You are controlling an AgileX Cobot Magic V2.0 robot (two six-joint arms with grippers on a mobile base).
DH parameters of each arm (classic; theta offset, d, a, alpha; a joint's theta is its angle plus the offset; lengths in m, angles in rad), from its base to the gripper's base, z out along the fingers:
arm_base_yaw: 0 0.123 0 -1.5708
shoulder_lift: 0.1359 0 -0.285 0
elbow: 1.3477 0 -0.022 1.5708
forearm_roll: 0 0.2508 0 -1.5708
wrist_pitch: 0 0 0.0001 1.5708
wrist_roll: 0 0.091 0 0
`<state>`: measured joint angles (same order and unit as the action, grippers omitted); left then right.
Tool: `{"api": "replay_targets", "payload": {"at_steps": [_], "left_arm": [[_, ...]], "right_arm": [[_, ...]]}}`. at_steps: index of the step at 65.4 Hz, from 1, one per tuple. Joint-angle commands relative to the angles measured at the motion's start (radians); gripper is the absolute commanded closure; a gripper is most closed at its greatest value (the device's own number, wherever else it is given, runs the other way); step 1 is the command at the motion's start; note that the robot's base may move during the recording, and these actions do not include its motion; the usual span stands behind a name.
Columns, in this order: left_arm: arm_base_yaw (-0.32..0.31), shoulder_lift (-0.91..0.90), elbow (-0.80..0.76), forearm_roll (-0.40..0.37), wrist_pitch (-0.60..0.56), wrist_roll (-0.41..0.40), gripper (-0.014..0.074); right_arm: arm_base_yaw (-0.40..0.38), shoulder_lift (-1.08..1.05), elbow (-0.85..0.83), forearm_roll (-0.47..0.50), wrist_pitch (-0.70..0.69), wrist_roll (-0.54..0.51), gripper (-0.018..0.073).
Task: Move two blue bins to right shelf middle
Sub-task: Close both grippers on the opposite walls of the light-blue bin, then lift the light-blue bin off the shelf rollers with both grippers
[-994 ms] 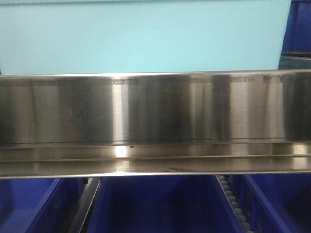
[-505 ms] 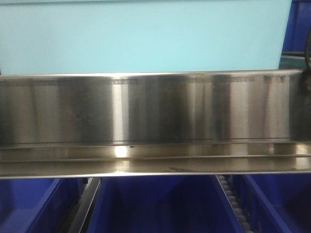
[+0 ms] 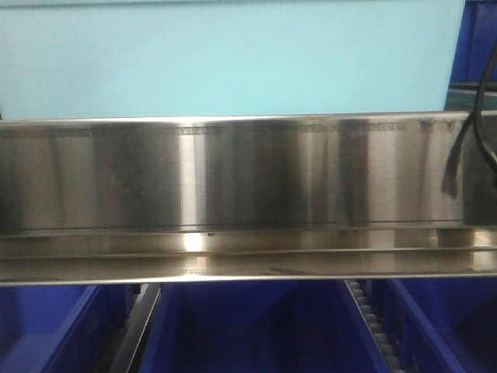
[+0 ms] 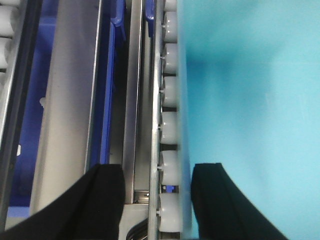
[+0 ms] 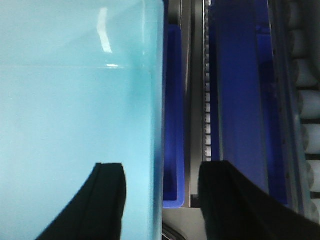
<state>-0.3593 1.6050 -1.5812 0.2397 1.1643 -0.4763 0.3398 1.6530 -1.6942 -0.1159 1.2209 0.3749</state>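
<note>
A large pale aqua bin (image 3: 233, 58) stands on the steel shelf rail (image 3: 233, 179) and fills the top of the front view. I see only this one aqua bin. In the left wrist view its left wall (image 4: 250, 100) lies beside white rollers (image 4: 170, 95). My left gripper (image 4: 157, 200) is open, with the bin's left edge between the jaws. In the right wrist view the bin (image 5: 75, 100) fills the left side. My right gripper (image 5: 162, 200) is open and straddles the bin's right wall, with one finger (image 5: 107, 200) over the bin.
Dark royal-blue bins (image 3: 248, 326) sit on the shelf below, and another (image 3: 477, 39) is at the upper right. A black cable (image 3: 466, 132) hangs at the right edge. A dark blue bin (image 5: 240, 100) and rollers (image 5: 310, 100) lie right of the aqua bin.
A black cable has come into the front view at the right edge and hangs lower now. The aqua bin and the shelf look unmoved.
</note>
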Motion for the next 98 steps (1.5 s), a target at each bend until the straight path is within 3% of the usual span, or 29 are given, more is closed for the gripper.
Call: {"api": "replay_targets", "payload": {"at_steps": [1,81,89,95,98], "left_arm": [[-0.007,0.014,-0.008,0.001,-0.001,-0.009,0.0354],[-0.007,0.078,-0.008,-0.004,-0.002,-0.009,0.0368],[-0.007,0.078,-0.008,-0.013,0.006,-0.009,0.0512],[-0.007,0.078,-0.008,-0.037,0.006,-0.009,0.0687],[-0.007,0.078,-0.008,-0.049,0.006,-0.009,0.0707]], "right_arm": [[0.0,0.014,-0.009,-0.016,0.0,0.001,0.0316],[0.0,0.088,-0.009,-0.007,0.0,0.003,0.0325],[0.0,0.088,-0.009,-0.007,0.0,0.003,0.0454],[0.0,0.088,-0.009,-0.007,0.0,0.005,0.0638],[0.0,0.088,-0.009,-0.007,0.0,0.008,0.0725]]}}
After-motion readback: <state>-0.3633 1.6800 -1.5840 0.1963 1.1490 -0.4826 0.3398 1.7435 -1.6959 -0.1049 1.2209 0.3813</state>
